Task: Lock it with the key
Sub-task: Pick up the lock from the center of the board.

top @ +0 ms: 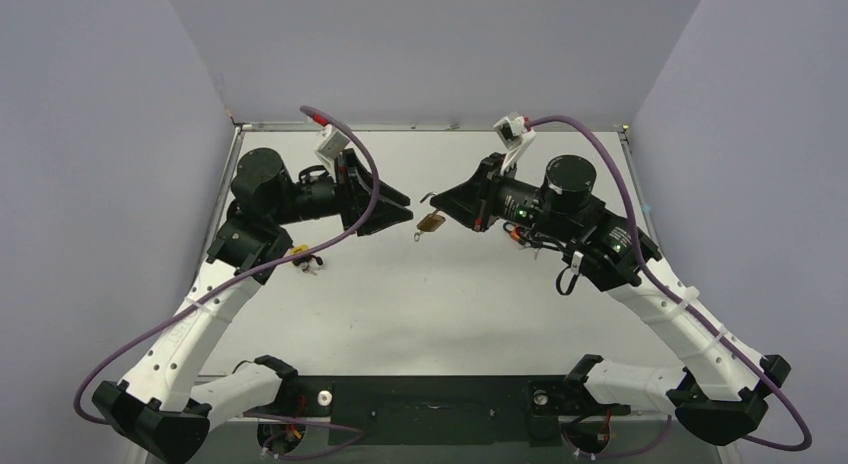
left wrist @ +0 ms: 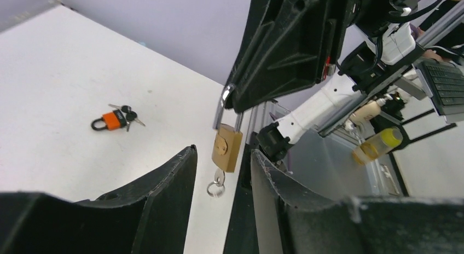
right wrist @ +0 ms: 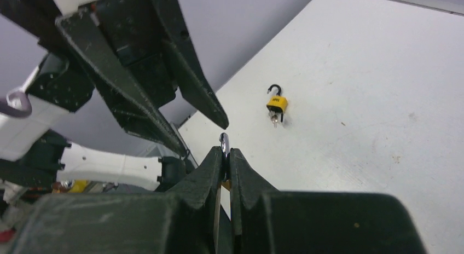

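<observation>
Right gripper (right wrist: 225, 154) is clamped tight on the shackle of the brass padlock (left wrist: 226, 147), so it's dangling in mid-air with the key (left wrist: 219, 179) stuck in the bottom. Left gripper (top: 409, 208) is partly open just beside it, not touching. 2 more locks on the table (top: 420, 304): orange padlock (left wrist: 111, 121), yellow padlock (right wrist: 277, 103).

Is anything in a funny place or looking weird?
Yes. The brass padlock hangs in mid-air instead of lying on the table. The right gripper pinches its shackle, and the key sticks out of its underside. On the table, a yellow padlock lies open.
</observation>
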You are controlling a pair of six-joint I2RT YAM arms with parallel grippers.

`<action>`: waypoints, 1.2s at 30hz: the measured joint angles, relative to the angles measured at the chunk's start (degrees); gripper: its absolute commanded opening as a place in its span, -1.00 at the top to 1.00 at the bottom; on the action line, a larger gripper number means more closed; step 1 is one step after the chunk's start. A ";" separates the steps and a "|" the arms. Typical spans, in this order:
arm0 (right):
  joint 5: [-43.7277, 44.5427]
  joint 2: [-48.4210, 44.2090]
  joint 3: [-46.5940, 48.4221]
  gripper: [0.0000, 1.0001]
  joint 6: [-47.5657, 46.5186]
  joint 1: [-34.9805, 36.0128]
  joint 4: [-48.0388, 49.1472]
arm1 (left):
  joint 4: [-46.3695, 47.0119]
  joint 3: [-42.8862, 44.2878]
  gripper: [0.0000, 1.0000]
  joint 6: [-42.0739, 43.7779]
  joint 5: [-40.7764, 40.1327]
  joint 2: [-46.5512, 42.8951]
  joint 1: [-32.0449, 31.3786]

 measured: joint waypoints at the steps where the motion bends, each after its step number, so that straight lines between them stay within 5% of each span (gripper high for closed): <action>1: 0.94 0.00 0.31 1.00 1.29 -0.13 0.37 | 0.22 -0.09 0.22 0.20 -1.09 -0.83 0.00; 18: 6.97 1.31 9.35 1.00 23.87 -2.19 12.48 | 21.53 -3.13 0.02 -5.51 -6.21 -4.15 0.00; 36: 9.09 2.99 7.52 1.00 32.20 -1.73 17.90 | 31.32 -0.09 0.03 -10.84 -6.14 0.87 -0.48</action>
